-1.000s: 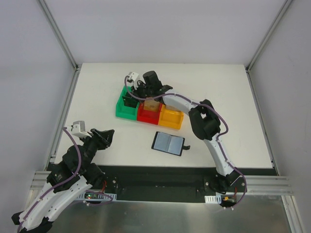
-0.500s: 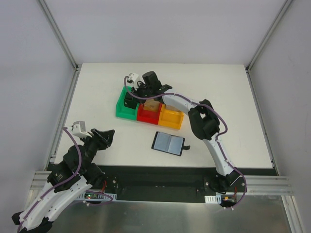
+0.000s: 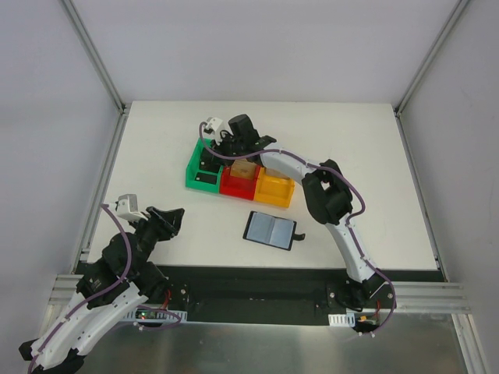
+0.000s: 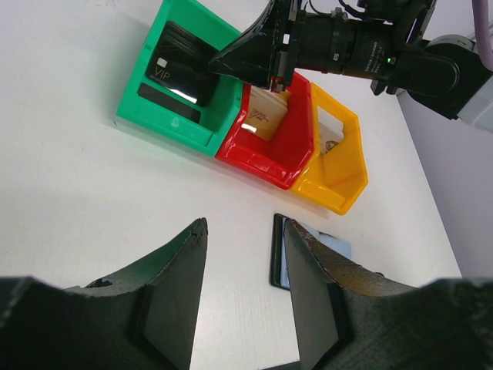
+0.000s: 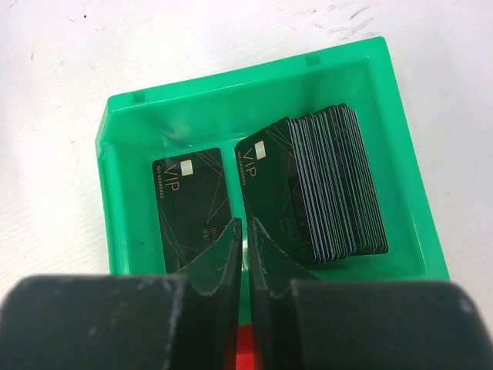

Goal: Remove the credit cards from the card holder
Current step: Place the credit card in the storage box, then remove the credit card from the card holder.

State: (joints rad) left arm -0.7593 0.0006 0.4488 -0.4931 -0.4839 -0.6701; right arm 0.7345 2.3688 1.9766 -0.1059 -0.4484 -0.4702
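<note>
The card holder (image 3: 270, 230) lies open and flat on the white table in front of the bins, its bluish inner face up; its black edge (image 4: 276, 253) shows past my left fingers. Black VIP credit cards sit in the green bin (image 3: 192, 173): one loose card (image 5: 189, 202) lies flat beside a leaning stack (image 5: 323, 181). My right gripper (image 5: 245, 223) hovers over that bin (image 5: 123, 193), jaws parted by a thin slit with nothing between them. My left gripper (image 4: 243, 227) hangs open and empty near the table's front left (image 3: 173, 218).
A red bin (image 3: 239, 181) with a tan card in it and a yellow bin (image 3: 274, 189) stand in a row to the right of the green one. A small black piece (image 3: 300, 237) lies by the card holder's right edge. The right arm reaches over the bins.
The right gripper's jaws have parted slightly and the card it held over the green bin now lies flat inside it. The left arm has not moved.
</note>
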